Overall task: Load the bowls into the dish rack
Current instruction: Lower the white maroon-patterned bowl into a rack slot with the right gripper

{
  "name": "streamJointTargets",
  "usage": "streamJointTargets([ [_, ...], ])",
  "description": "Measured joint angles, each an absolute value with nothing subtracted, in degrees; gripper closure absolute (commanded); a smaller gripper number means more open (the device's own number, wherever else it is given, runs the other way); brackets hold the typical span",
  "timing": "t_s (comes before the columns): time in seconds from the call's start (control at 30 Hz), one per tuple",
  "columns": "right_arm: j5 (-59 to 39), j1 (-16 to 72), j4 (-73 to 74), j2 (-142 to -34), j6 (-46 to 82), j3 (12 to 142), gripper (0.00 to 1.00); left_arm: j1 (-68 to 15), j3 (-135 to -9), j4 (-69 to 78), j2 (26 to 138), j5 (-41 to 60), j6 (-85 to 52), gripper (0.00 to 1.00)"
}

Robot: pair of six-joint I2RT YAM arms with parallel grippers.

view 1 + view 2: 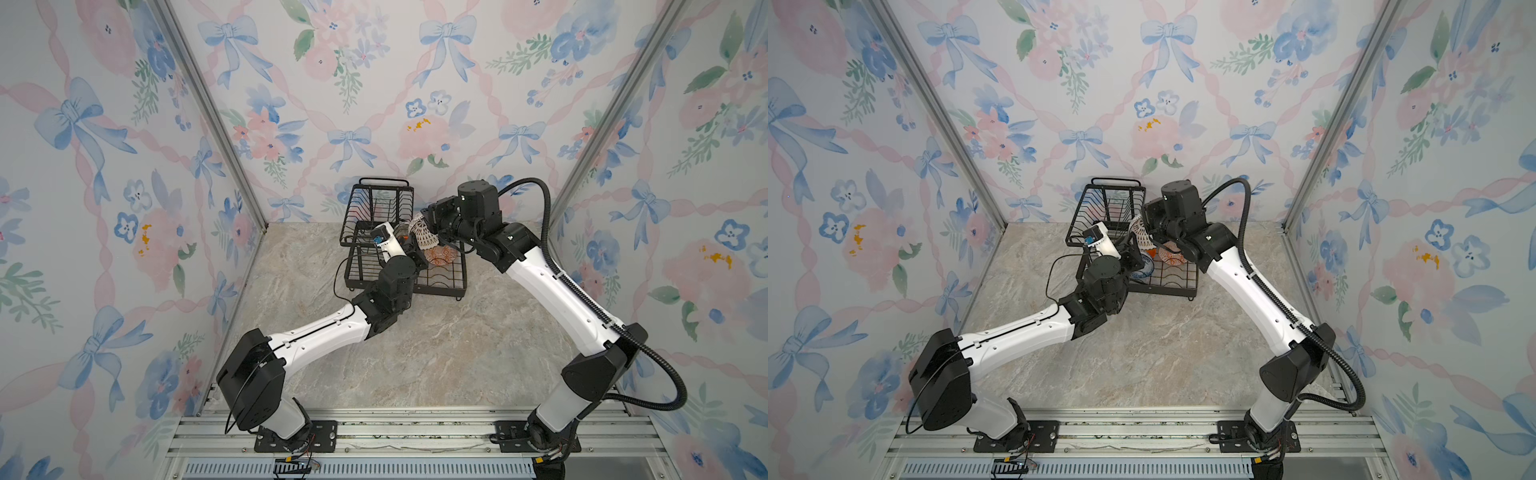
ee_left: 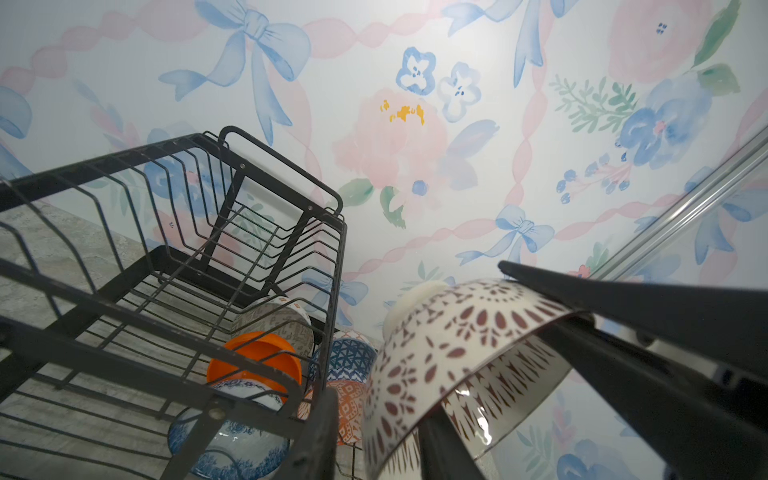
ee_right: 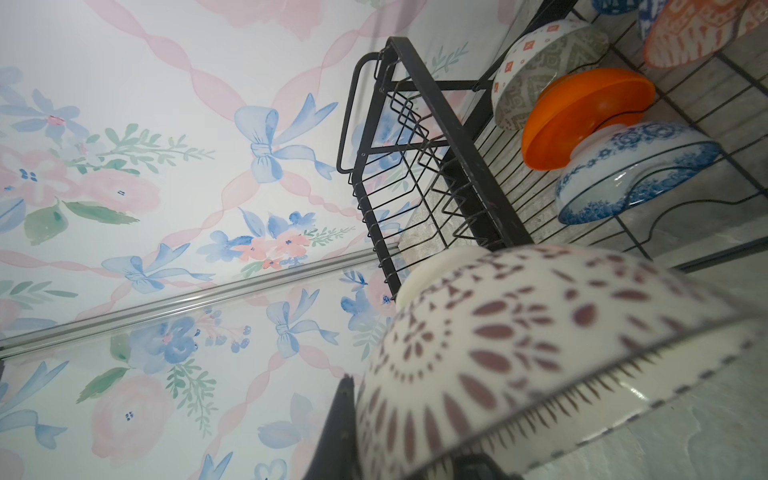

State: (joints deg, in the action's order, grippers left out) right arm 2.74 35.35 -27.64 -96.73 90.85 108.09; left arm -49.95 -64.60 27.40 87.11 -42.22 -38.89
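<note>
Presently right gripper [image 1: 429, 227] clamps the lattice bowl [image 1: 422, 237] by its rim, tilted, just above the rack [image 1: 444, 283]; left gripper [image 2: 378, 428] parted, straddling that rim.

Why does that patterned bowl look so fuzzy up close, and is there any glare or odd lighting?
In the right wrist view the lattice bowl sits near the lens and is out of focus, while the orange bowl beyond is sharp; in the left wrist view a glare streak shines on the lattice bowl's glaze; both top views are evenly lit.
</note>
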Motion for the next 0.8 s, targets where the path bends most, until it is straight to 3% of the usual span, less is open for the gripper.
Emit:
streamJointTargets([
  [0.07,3.5,35.4,-27.7,-96.7,89.8,108.1,1.0,-49.9,-64.3,27.5,87.0,-42.1,-39.2,0.45],
  [0.23,4.6,35.0,-28.1,-96.7,86.9,108.1,1.0,-49.8,-62.7,26.9,86.3,-39.3,-40.5,0.03],
  [0.8,6.5,31.9,-25.3,-94.6,74.0,96.4,1.0,-48.4,-58.6,1.9,68.9,-32.2,-45.1,0.02],
])
